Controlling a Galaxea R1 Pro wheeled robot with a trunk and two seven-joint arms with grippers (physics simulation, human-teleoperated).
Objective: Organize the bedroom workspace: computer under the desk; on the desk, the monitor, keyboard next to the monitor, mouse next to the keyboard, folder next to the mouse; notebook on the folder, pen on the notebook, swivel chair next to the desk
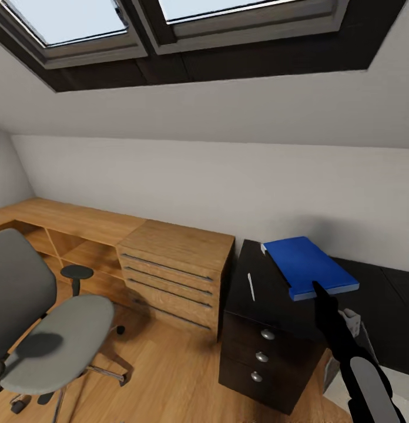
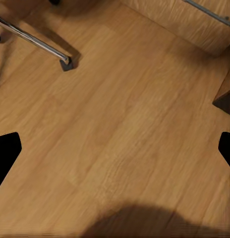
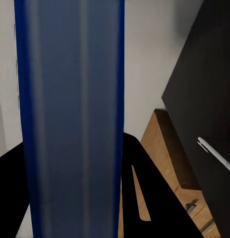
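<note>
The right gripper, black and slim, is clamped on the near edge of the flat, bright blue rectangular folder, holding it tilted over the matte black desk above the drawer unit with round silver knobs. A thin pale pen lies on the desktop just beside it. The grey swivel chair stands well apart on the wood plank floor, where the left gripper hangs with fingers spread wide

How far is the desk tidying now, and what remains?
Done: the swivel chair seat is bare, and the pen lies on the desk. In hand: the right gripper holds the folder above the desk. Left: set it down; notebook and pen stacking.
</note>
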